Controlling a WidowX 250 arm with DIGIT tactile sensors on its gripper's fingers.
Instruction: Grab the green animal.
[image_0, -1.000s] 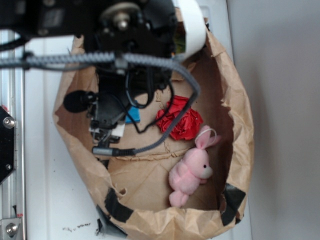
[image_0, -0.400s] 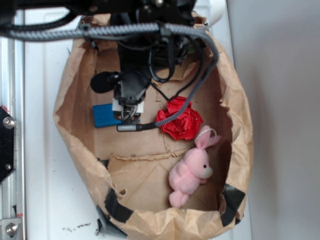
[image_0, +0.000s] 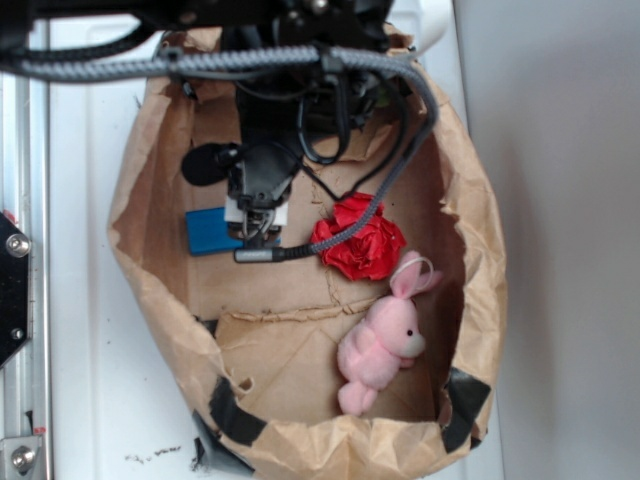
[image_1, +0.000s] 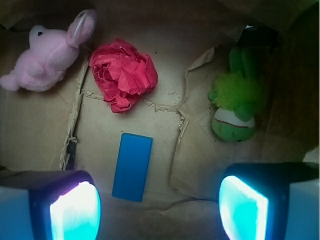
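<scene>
The green animal (image_1: 236, 97) lies on the paper floor at the upper right of the wrist view, a lime plush with a cream patch edged in red. In the exterior view the arm hides it. My gripper (image_1: 157, 210) hangs open above the floor, its two glowing pads (image_1: 75, 212) far apart with nothing between them. The toy lies ahead of the right pad, apart from it. In the exterior view the gripper (image_0: 258, 232) sits inside the bag beside the blue block.
A crumpled red paper ball (image_1: 123, 73) and a pink plush bunny (image_1: 47, 52) lie at the upper left. A blue block (image_1: 132, 166) lies between the pads' line of sight. Brown paper bag walls (image_0: 480, 270) ring everything; a metal rail (image_0: 25, 300) runs at left.
From one second ago the arm moved toward the top of the exterior view, uncovering the blue block. Nothing has moved in the last 0.4 s.
</scene>
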